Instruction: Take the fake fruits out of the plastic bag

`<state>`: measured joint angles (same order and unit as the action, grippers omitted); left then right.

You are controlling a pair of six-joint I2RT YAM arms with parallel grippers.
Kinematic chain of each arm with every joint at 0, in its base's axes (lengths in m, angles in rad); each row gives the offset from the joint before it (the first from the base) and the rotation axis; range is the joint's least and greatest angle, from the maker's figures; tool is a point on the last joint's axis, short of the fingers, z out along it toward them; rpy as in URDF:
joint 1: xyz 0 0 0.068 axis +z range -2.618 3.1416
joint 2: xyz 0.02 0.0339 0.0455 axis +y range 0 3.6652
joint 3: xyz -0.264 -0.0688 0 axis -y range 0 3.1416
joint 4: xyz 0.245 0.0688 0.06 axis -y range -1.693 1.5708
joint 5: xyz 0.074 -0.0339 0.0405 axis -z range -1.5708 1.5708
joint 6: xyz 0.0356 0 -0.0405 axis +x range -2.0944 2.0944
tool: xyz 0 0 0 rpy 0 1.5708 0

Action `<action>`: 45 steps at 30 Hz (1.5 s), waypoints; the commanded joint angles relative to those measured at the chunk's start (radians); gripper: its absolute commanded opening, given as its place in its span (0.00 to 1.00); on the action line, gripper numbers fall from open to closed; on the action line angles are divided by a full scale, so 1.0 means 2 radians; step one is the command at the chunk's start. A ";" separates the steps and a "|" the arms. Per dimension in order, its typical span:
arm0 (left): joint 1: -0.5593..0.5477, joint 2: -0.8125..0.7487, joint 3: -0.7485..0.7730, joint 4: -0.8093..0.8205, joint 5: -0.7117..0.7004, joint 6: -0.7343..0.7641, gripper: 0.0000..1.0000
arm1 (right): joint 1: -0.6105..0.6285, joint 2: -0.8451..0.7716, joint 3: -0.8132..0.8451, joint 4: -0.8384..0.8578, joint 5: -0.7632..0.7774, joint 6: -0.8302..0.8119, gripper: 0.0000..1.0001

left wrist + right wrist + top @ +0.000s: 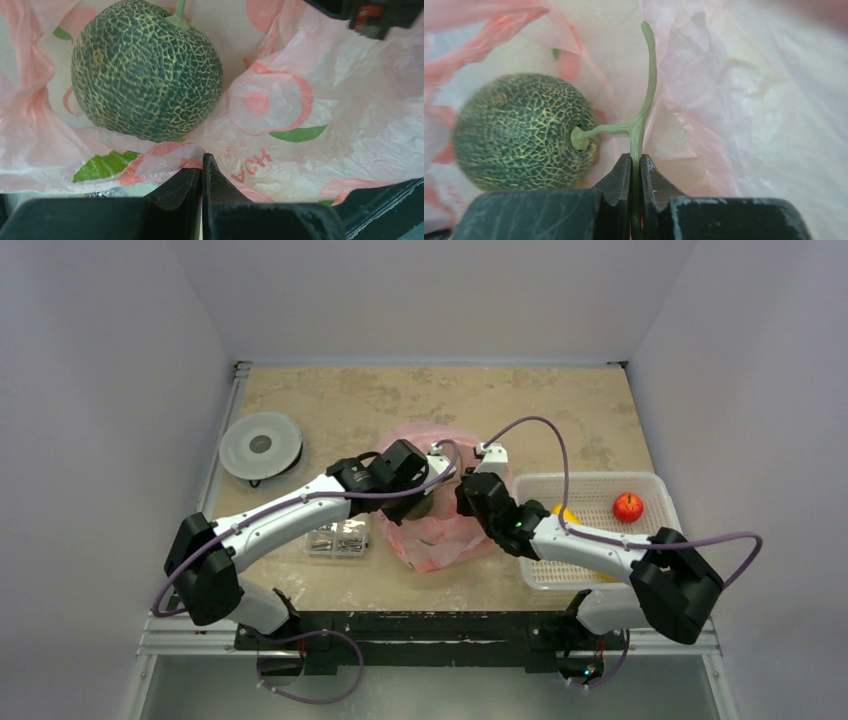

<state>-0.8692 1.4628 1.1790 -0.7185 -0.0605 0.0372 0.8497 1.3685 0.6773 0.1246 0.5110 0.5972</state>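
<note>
Melon (146,70): dark green and netted, lying inside the bag (440,545) between the two hands.
Bag: pink and crinkled, in the middle of the surface (560,410), just left of the basket (655,483).
Left hand (202,172): fingers pressed together on a fold of the bag's left edge.
Right hand (636,172): clamped on the melon's pale green stem (647,75).
Basket: white, holding a red fruit (628,506) and a yellow fruit (565,512).

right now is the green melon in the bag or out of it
In the bag: the pink plastic bag surrounds the melon in both wrist views; the right gripper is shut on its stem.
</note>
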 commanded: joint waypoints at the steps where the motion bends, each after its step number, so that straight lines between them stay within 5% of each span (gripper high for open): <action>1: -0.001 -0.002 0.005 0.020 -0.006 -0.002 0.00 | -0.002 -0.061 -0.037 0.074 -0.013 -0.012 0.00; 11: -0.001 -0.027 -0.002 0.034 -0.010 -0.005 0.00 | -0.001 -0.088 -0.038 0.136 -0.140 -0.063 0.00; 21: -0.001 -0.058 -0.025 0.064 0.023 0.003 0.00 | -0.001 -0.049 -0.015 0.053 -0.111 -0.064 0.06; 25: -0.006 -0.027 -0.009 0.047 0.077 0.010 0.00 | -0.001 -0.021 -0.069 0.148 -0.140 -0.057 0.09; 32: -0.023 0.018 -0.001 0.035 0.057 0.006 0.00 | -0.001 -0.007 -0.143 0.238 -0.140 -0.020 0.09; 36: -0.023 0.046 0.010 0.026 0.074 0.002 0.00 | -0.001 -0.007 -0.170 0.284 -0.149 -0.024 0.23; 45: -0.025 0.045 0.006 0.031 0.071 0.002 0.00 | -0.020 -0.072 -0.149 0.200 -0.126 0.008 0.50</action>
<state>-0.9169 1.5635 1.1576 -0.6716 0.0666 0.0448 0.8272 1.2961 0.3363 0.5659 0.2245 0.5766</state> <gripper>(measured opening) 0.005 0.460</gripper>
